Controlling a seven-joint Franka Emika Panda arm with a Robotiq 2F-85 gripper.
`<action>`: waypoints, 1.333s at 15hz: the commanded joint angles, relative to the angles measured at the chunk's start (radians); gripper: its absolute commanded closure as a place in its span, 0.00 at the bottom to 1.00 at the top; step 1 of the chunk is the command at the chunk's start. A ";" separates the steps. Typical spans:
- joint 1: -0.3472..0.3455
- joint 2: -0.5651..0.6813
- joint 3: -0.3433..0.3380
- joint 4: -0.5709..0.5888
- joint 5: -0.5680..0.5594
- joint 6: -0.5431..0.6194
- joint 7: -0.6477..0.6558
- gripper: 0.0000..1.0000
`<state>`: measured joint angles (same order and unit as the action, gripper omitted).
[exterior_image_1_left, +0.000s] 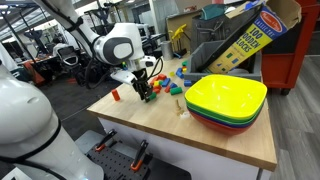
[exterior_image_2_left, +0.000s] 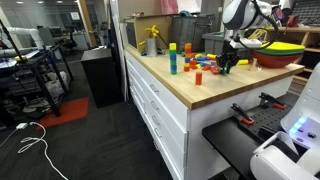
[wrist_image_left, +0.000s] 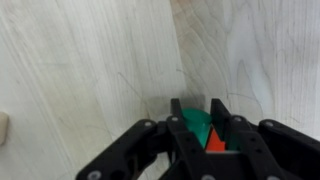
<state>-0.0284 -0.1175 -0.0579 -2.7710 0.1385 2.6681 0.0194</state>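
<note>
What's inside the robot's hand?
In the wrist view, the hand is shut on a green block, with an orange-red piece showing beside it. The fingers cover both pieces' sides, so their full shapes are hidden.

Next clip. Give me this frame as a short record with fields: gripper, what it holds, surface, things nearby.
gripper state: gripper shut, low at the wooden table
held: green block between the fingers, orange-red piece right against it
nearby: loose coloured blocks, single red block apart from them
also on table: stacked bowls, yellow on top
behind: blocks box, tilted
</note>
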 joint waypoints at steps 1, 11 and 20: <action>-0.032 -0.061 0.018 -0.010 -0.115 -0.031 0.110 0.91; -0.046 -0.182 0.072 0.034 -0.272 -0.305 0.219 0.91; -0.022 -0.170 0.064 0.018 -0.107 -0.100 0.211 0.91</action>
<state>-0.0666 -0.2895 0.0200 -2.7323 -0.0339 2.4890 0.2239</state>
